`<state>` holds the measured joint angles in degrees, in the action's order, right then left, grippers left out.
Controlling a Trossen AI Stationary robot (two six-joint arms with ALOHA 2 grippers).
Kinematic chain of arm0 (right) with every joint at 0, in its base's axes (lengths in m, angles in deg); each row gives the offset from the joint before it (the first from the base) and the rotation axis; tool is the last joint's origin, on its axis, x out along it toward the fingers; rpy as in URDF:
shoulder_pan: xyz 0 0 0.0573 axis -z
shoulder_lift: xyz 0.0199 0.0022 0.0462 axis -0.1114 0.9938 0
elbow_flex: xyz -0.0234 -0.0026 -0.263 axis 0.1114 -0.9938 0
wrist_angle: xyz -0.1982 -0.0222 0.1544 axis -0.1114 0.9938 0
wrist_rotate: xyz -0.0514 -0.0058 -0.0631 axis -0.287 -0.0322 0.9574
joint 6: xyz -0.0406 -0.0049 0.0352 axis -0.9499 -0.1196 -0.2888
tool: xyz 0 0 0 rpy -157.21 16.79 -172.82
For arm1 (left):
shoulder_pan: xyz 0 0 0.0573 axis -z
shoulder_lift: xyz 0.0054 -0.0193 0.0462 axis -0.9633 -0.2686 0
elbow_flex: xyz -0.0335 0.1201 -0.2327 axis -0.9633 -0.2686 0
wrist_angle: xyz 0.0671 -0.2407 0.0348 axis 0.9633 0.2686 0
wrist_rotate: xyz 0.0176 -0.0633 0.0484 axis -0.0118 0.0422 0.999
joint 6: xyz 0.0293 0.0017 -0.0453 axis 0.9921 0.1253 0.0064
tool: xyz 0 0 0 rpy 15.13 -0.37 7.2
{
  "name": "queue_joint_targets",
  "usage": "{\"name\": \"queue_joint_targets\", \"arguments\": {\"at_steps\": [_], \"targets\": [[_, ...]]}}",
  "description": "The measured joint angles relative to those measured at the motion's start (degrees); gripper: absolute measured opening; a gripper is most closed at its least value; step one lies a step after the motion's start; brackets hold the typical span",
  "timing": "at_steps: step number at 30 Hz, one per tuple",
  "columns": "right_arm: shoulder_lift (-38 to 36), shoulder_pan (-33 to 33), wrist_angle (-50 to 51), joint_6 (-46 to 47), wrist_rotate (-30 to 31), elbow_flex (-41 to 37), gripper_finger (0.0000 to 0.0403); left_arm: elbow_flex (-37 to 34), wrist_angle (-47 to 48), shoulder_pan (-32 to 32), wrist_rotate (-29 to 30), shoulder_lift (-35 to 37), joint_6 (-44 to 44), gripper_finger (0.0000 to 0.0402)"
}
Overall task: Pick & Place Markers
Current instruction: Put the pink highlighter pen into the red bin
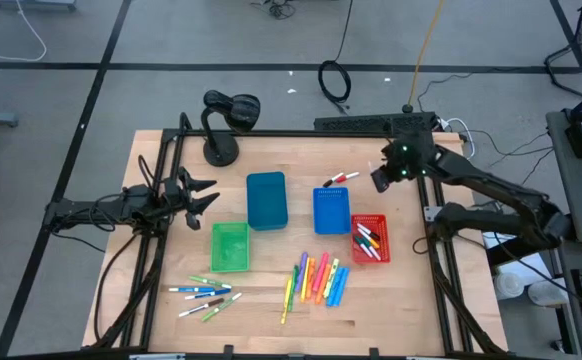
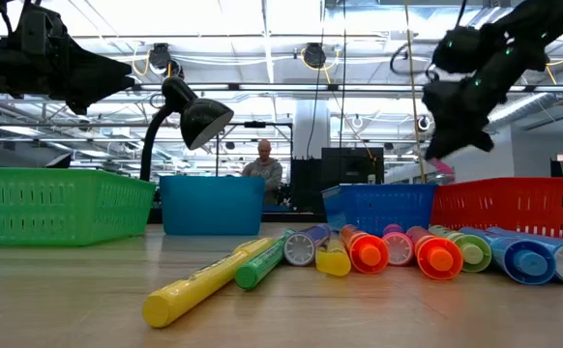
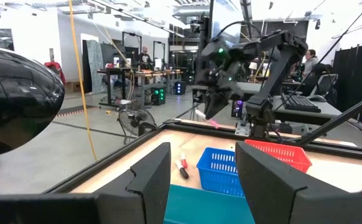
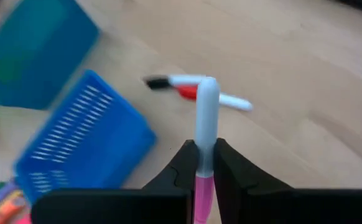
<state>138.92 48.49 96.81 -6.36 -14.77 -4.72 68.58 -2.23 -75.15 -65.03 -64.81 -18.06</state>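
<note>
The right gripper (image 4: 201, 163) is clamped on one white-bodied marker (image 4: 206, 118) with a pink lower part, held lengthwise between the fingers with its white end sticking out past the tips. It hangs in the air above the bare wood beyond the royal-blue bin (image 1: 332, 210), on that bin's far right side. Two more markers (image 1: 339, 179) lie side by side on the table just beyond the same bin.

Four bins stand in the middle of the table: the royal-blue one, a teal bin (image 1: 266, 199) beside it, a green bin (image 1: 230, 246) nearer the front, and a red bin (image 1: 371, 238) touching the royal-blue one and holding several markers. In front of the royal-blue bin lies a row of neon markers (image 1: 317, 280); a fan of white-bodied ones (image 1: 203, 295) lies in front of the green bin.

The left gripper (image 1: 199, 195) hovers with fingers spread and empty, left of the teal bin, near the table's left edge and the black desk lamp (image 1: 226, 118).
</note>
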Motion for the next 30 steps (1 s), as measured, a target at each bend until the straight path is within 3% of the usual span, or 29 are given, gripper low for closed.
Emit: {"name": "queue_joint_targets", "arguments": {"at_steps": [7,13,20,25,30], "targets": [[-3.7,-11.5,-1.2,7.0,1.2,0.0,0.0019,0.0,0.0,0.0,0.0,0.0,0.0,0.0184],[-3.8,-26.5,-1.6,14.1,10.2,0.0,0.0019,0.0,0.0,0.0,0.0,0.0,0.0,0.0184],[-3.2,-45.8,-1.3,24.1,25.3,0.1,0.0019,0.0,0.0,0.0,0.0,0.0,0.0,0.0184],[-1.2,-58.7,-0.9,31.0,39.6,-0.6,0.0019,0.0,0.0,0.0,0.0,0.0,0.0,0.0184],[1.8,-67.5,1.9,41.3,45.5,-2.3,0.0019,0.0,0.0,0.0,0.0,0.0,0.0,0.0184]]}}
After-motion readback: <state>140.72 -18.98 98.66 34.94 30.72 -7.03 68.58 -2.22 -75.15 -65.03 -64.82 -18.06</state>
